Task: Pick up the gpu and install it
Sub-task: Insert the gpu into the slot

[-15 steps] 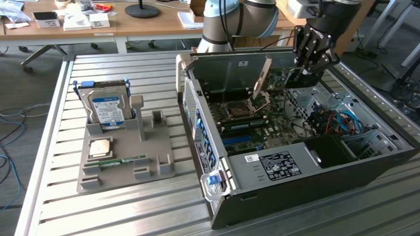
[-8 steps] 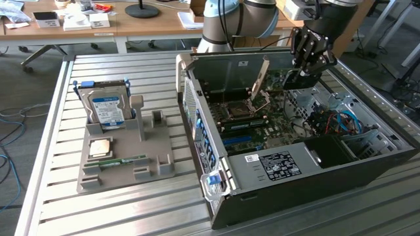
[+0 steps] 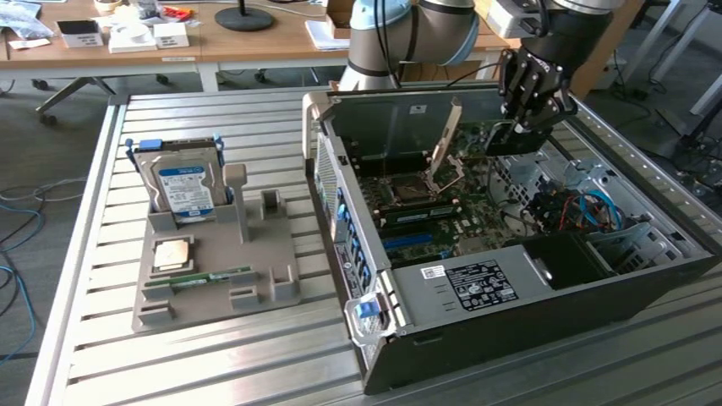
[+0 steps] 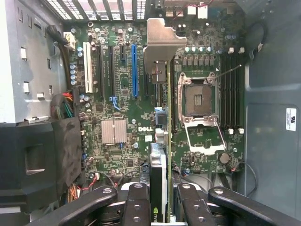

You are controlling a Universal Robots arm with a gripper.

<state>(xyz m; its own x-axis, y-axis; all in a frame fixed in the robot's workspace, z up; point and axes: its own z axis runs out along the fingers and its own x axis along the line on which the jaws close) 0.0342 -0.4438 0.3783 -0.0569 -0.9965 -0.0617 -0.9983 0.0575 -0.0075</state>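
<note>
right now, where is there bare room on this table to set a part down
Bare slats on the table lie nearer the camera than the grey holder and beyond its hard drive. The strip between holder and computer case is narrow. Inside the case is crowded: the hand holds the gpu over the motherboard.

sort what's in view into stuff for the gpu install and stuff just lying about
For the job:
- gpu, held over the open case
- gripper, shut on the gpu
- computer case
- motherboard

Lying about:
- hard drive
- processor chip
- RAM stick
- grey holder carrying those three, beside the case
</note>
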